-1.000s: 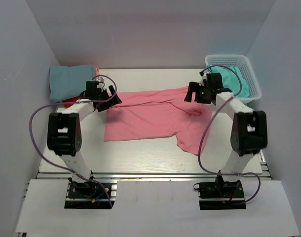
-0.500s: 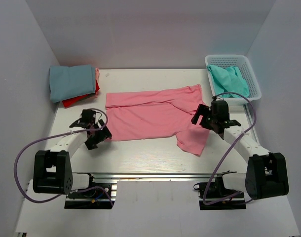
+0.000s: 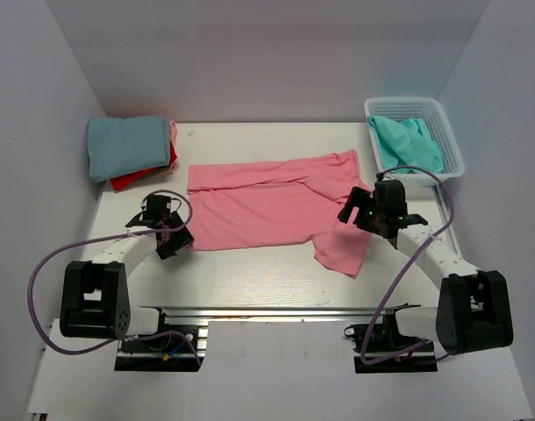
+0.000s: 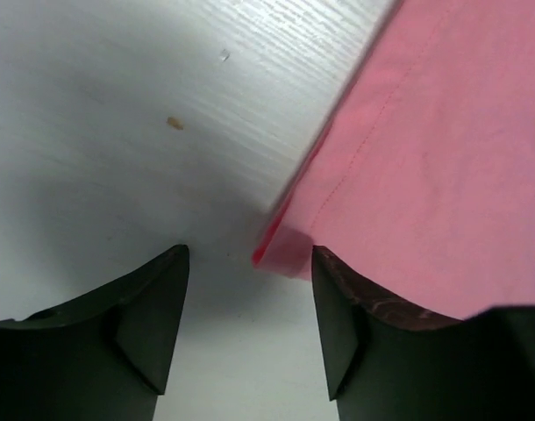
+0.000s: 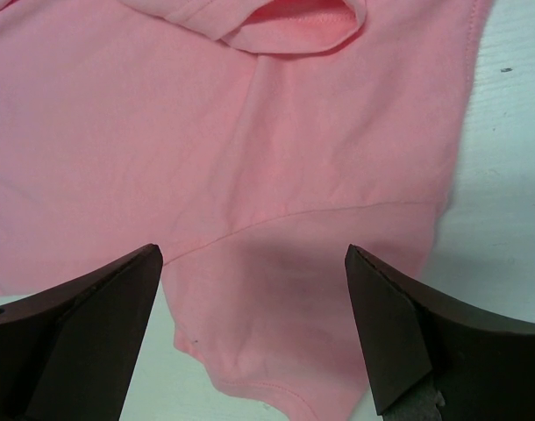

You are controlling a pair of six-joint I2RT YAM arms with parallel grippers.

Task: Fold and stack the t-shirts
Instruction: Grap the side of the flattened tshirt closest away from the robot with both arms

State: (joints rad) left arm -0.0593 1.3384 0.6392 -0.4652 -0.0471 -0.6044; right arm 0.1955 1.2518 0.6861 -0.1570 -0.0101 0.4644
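Now the salmon pink t-shirt (image 3: 267,206) is lying spread across the middle of the surface (image 3: 250,281), body flat, with one sleeve (image 3: 342,250) trailing toward the near right. Its near-left hem corner (image 4: 281,250) is sitting between the left jaws, which are standing partly open around it and, as far as the wrist view shows, not pinching anything yet. The right jaws are hanging at their widest over the shirt's right side, with the sleeve seam (image 5: 320,213) under them and nothing in their hold. The step in hand is looking like the first fold of this shirt, and the next move is calling for the left jaws to close on that corner and catch both layers, while the right jaws are needing to drop and grip the fabric below them so both can lift together. Farther out, the dusty blue t-shirt (image 3: 125,145) is resting folded on the red t-shirt (image 3: 145,178) at the far left, and the turquoise t-shirt (image 3: 408,145) is waiting in the white basket (image 3: 454,149). Against a second ago, both arms are now working at the near side rather than the far edge, the shirt is lying much as it was, and the left jaws are narrower.
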